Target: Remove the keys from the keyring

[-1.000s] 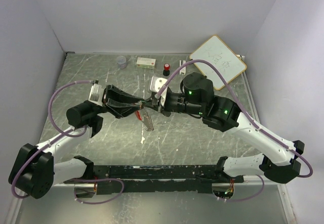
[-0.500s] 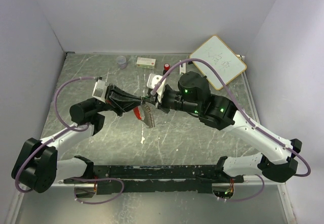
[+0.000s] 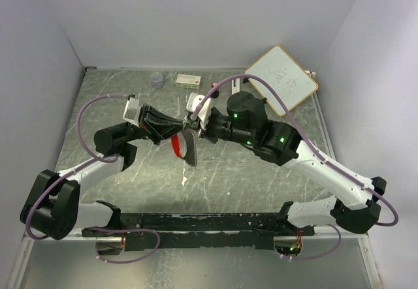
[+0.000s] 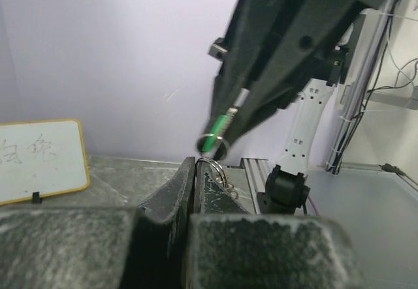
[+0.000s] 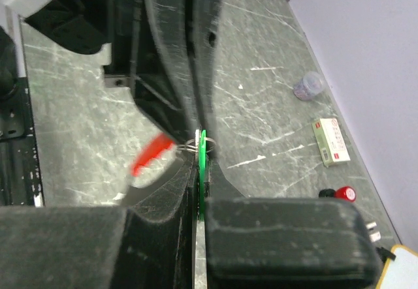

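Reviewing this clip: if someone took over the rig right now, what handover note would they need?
Left end effector: shut, tips pinching the wire loop at the top of the keyring.
Right end effector: shut on the green key.
The two meet in mid-air over the table. The keyring's red and grey strap hangs below them.
Done: both grips are set. No key is off yet.
Left: work the green key off the loop.
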`<state>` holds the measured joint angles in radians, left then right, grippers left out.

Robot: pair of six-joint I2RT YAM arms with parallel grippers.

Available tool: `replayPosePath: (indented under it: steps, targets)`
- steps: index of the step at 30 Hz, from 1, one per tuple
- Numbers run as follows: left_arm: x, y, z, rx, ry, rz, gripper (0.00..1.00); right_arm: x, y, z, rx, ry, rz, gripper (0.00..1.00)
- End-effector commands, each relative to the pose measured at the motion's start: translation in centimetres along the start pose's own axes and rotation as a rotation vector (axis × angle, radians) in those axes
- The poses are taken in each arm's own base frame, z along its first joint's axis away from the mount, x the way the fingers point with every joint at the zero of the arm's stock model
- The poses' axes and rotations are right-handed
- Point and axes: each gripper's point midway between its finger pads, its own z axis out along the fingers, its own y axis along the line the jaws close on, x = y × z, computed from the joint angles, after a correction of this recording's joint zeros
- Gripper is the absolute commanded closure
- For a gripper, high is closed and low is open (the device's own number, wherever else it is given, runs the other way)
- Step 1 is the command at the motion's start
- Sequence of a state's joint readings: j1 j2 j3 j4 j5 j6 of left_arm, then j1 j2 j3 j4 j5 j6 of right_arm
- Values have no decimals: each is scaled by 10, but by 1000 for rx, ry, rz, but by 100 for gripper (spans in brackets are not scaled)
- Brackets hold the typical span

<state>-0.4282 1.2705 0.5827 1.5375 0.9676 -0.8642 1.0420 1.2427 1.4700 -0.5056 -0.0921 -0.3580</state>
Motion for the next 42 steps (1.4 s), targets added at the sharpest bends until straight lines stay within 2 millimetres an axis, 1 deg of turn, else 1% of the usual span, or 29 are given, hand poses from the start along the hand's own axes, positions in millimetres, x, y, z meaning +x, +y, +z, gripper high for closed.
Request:
replayPosePath:
  steps: [1, 8, 12, 15, 18, 21, 24, 28, 34, 39, 40, 42]
  targets:
    - [-36, -11, 5, 75, -123, 217, 93, -38, 7, -3, -45, -129, -4, 100]
    - [-32, 8, -1, 3, -106, 211, 93, -43, 6, -5, -54, -133, -3, 100]
    - [-33, 15, -4, -33, -111, 218, 93, -38, 12, 1, -80, -117, 6, 100]
    - [-39, 18, -7, -49, -121, 231, 93, -31, 14, 7, -87, -96, 17, 100]
    - [-45, 21, -9, -64, -138, 232, 93, -22, 19, 12, -102, -74, 29, 100]
    - [-51, 22, -12, -66, -156, 227, 93, -6, 21, 20, -97, -28, 44, 100]
    - [-54, 22, -15, -61, -174, 214, 93, 10, 18, 28, -57, 16, 54, 100]
    - [-54, 22, -16, -62, -177, 196, 93, 34, 7, 36, 23, 92, 56, 100]
    - [-63, 15, -13, -45, -193, 187, 93, 69, 0, 52, 93, 216, 63, 100]
    - [-63, 9, -15, -42, -194, 167, 93, 79, -7, 52, 153, 236, 64, 100]
    - [-61, 11, -16, -53, -192, 168, 93, 78, -9, 51, 164, 231, 64, 100]
    - [-55, 20, -18, -99, -177, 162, 93, 73, -12, 49, 178, 214, 66, 100]
